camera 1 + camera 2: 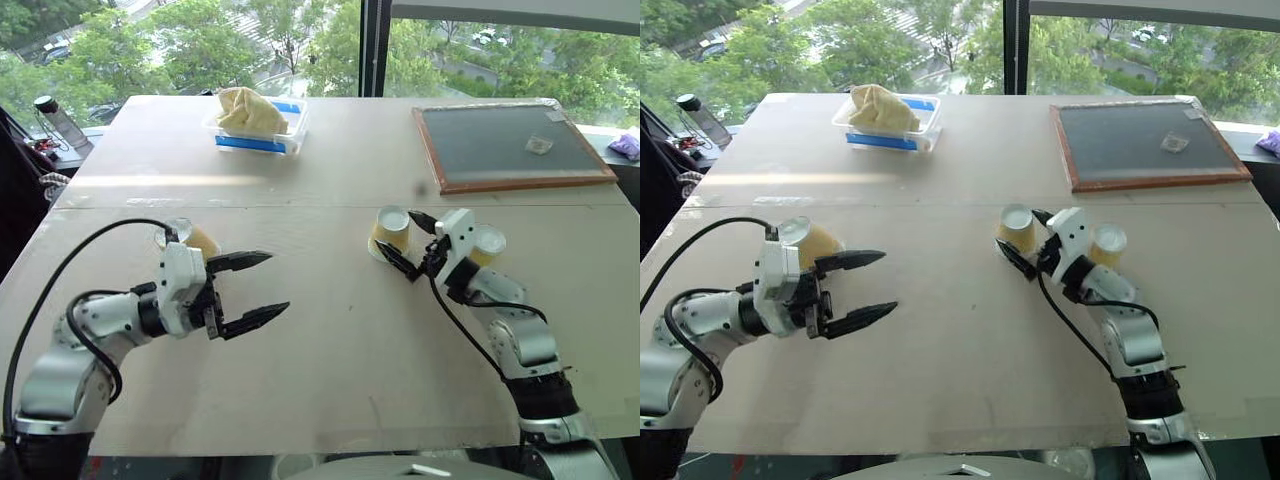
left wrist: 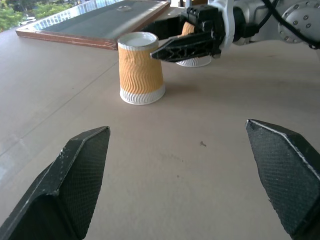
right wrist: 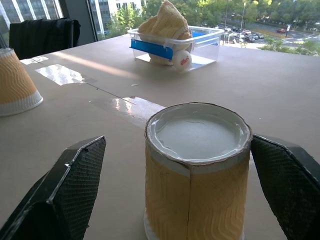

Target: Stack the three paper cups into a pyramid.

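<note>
The right gripper (image 1: 407, 244), jaws apart, bracketed an inverted paper cup (image 3: 196, 172) without touching it. Light and crushable, it likely wanted gentle pressure at mid-wall.

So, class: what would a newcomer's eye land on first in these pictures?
Probably the right gripper, jaws open around an upside-down yellow paper cup mid-table, not yet closed on it. Next, the left gripper, open and empty above the table, with another cup behind it. A third cup sits behind the right wrist.
</note>
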`<action>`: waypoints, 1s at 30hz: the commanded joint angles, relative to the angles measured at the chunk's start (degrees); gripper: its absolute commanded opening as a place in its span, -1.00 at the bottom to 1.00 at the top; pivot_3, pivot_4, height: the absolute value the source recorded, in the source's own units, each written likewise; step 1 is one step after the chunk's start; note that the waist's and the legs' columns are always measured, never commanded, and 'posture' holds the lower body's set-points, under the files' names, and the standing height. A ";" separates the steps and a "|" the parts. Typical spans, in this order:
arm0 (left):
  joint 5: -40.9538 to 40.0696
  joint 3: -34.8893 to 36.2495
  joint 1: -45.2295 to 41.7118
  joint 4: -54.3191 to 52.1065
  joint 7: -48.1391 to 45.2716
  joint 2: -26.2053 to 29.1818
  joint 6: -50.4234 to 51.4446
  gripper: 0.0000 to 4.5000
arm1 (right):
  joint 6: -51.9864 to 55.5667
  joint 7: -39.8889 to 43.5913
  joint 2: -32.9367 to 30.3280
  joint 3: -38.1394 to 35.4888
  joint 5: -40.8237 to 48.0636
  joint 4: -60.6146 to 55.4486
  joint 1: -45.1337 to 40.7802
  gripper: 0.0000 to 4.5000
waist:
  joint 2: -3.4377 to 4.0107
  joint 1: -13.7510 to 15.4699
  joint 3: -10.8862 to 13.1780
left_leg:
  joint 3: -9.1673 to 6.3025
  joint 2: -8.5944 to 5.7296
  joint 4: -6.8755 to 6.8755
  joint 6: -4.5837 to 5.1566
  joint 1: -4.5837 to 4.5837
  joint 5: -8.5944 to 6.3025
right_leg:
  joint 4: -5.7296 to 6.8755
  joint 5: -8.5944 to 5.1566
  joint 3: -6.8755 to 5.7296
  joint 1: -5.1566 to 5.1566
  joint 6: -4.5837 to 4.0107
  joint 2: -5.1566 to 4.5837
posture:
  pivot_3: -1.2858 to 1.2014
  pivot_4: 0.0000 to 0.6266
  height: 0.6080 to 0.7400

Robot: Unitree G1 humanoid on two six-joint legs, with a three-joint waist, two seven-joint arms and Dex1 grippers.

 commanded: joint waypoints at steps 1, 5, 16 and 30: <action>-1.10 1.88 -1.44 1.15 -2.19 0.84 0.48 0.98 | -0.83 -1.03 1.33 -0.20 -0.84 2.40 -3.25 1.00 | 0.02 -0.09 0.01 | 0.00 0.00 -0.03 0.00 -0.01 0.00 | -0.02 0.00 0.00 -0.03 0.00 0.00 | 0.03 -0.52 1.00; -0.91 2.51 -2.24 2.19 -3.57 0.94 1.05 0.98 | -1.20 -1.69 2.54 -1.15 -1.01 5.36 -5.81 1.00 | 0.05 -0.12 0.03 | -0.06 0.01 -0.08 -0.01 -0.10 0.00 | -0.04 0.00 -0.05 -0.09 -0.01 0.00 | 0.03 -0.52 1.00; -1.80 5.64 -0.14 0.04 -2.42 -0.34 3.54 1.00 | -1.20 2.73 1.49 2.30 -1.85 1.75 -4.58 0.00 | 0.08 -0.20 0.05 | -0.11 0.03 -0.05 -0.01 -0.09 0.00 | 0.03 0.01 -0.07 -0.08 -0.01 -0.01 | 0.03 -0.52 1.00; -1.29 7.48 4.03 -2.07 -1.94 -0.74 3.35 1.00 | -0.73 5.30 2.18 7.82 -3.99 -1.57 -4.54 0.98 | 0.06 -1.08 0.05 | -0.13 0.07 -0.01 -0.01 -0.08 0.00 | 0.04 0.01 -0.10 -0.07 0.00 -0.07 | 0.03 -0.52 1.00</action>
